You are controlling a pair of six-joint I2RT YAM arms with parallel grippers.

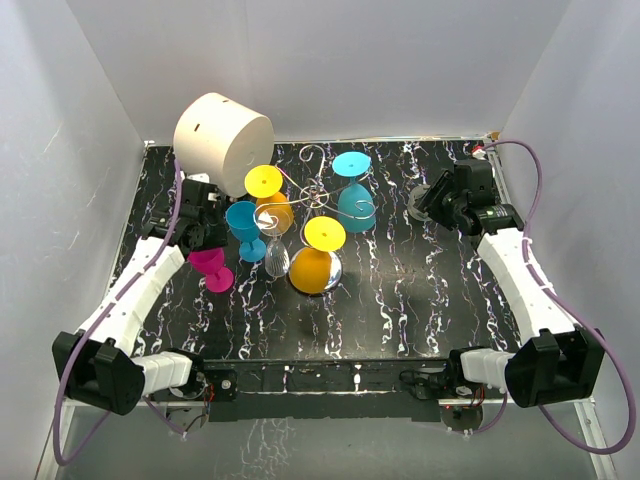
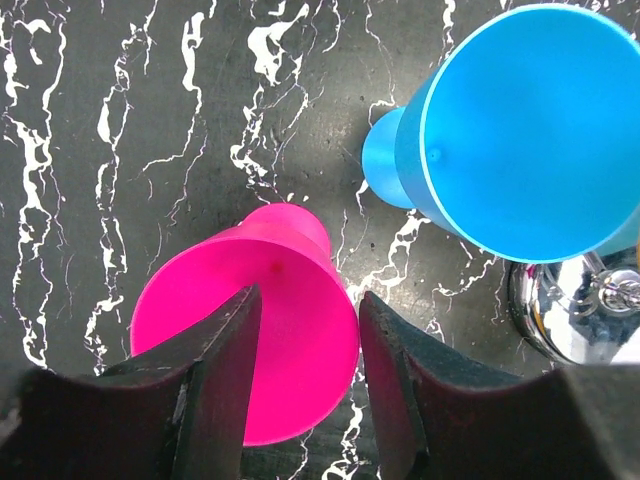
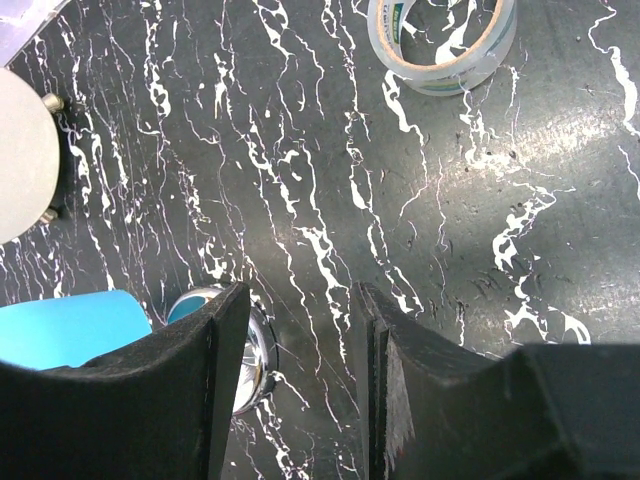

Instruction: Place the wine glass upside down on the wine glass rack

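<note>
While yellow glasses point(image 1: 315, 265) and a teal glass point(image 1: 355, 205) already hang foot-up on the wine glass rack point(image 1: 312, 192), the pink wine glass point(image 1: 212, 268) rests just left of it, below the left gripper's point(image 2: 308, 300) parted, empty jaws. The right gripper point(image 3: 300, 290), likewise spread, idles right of the rack. Pickup and hanging remain.

This is a robotics lab test cell, not a home or shop. Plain pale walls point(image 1: 350, 60) box in a black marble-patterned table point(image 1: 400, 300) on three sides. Two robot arms, left point(image 1: 130, 290) and right point(image 1: 520, 270), are bolted at its near edge, trailing purple cables point(image 1: 540, 170). The props look staged: a wine glass rack point(image 1: 318, 190) with bright coloured glasses point(image 1: 264, 181), a cream cylinder point(image 1: 222, 135) at the far left corner, and a tape roll point(image 3: 442, 45).
</note>
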